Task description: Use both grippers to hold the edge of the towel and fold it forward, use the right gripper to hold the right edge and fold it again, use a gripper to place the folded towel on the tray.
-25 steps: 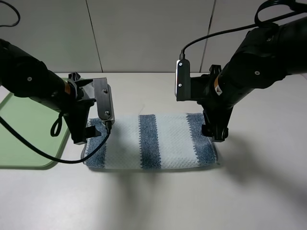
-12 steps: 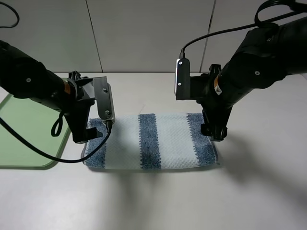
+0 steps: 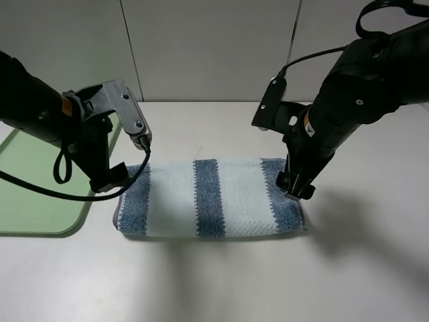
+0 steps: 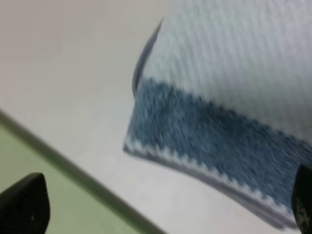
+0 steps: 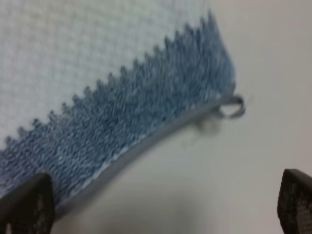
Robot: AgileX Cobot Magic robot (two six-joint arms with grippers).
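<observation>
The striped towel [image 3: 211, 198] lies folded once into a long band on the white table. My left gripper [image 3: 110, 180] is open and empty, just off the towel's left end. In the left wrist view the left gripper [image 4: 163, 202] has its black fingertips [image 4: 24, 204] wide apart, with the towel's left corner [image 4: 204, 126] and grey hem [image 4: 141, 63] ahead. My right gripper [image 3: 295, 186] hovers over the right blue stripe. In the right wrist view the right gripper [image 5: 161, 202] is open, above the hem [image 5: 161, 129] and bare table. The green tray [image 3: 33, 181] lies at the left.
The tray's rim [image 4: 73, 170] runs close to the towel's left end. A small grey hanging loop [image 5: 231, 107] sticks out from the towel's right corner. A pale panelled wall [image 3: 214, 47] stands behind the table.
The left arm has swung up and moved left, off the towel's left stripe. The right wrist has turned and its gripper stays over the towel's right end. The towel has not moved.
</observation>
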